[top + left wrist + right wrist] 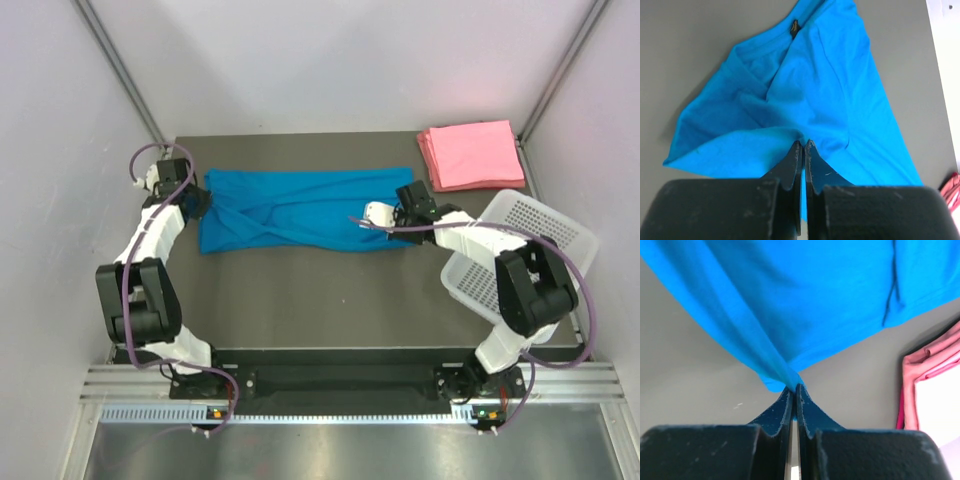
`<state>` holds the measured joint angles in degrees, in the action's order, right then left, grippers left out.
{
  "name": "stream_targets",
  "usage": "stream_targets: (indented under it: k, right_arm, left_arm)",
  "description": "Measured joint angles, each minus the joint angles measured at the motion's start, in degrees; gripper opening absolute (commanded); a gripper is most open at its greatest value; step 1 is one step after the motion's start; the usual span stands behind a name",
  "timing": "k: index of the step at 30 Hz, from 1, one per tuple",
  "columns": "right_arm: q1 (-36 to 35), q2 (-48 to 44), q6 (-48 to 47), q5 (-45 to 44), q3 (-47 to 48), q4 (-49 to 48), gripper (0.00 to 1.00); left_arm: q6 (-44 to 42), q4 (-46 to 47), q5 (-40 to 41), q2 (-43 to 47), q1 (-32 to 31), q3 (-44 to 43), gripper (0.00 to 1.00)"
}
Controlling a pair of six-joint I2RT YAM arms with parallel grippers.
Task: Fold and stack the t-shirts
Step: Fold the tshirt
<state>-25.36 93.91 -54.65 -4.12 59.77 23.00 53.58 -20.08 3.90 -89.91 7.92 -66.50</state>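
Now mid-fold, my left gripper [803,145] and right gripper [793,388] each pinch an end of the blue t-shirt [300,205], spread across the table [320,300]; the folded pink t-shirts [470,153] sit far right. Next, I judge, both ends must travel over together, evenly.

Blue t-shirt [805,300]: edge pinched between closed right gripper [793,390] fingers, above grey table [695,375]. Pink folded t-shirts [932,365]: at right.
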Motion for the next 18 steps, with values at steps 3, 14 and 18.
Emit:
stream_targets:
  k: [3,14,18]
  right_arm:
    - [1.73,3.15,-0.44,0.87,3.54,1.44,0.0]
    - [5.79,11.34,-1.22,2.49,12.0,4.92,0.01]
    - [5.95,13.09,-1.44,2.47,14.47,5.46,0.02]
  left_arm:
    - [0.02,-0.04,0.04,-3.04,0.0,-2.43,0.0]
    - [0.07,-0.2,0.72,-12.09,0.0,-11.58,0.0]
    - [0.11,-0.17,0.7,-14.8,0.0,-13.66,0.0]
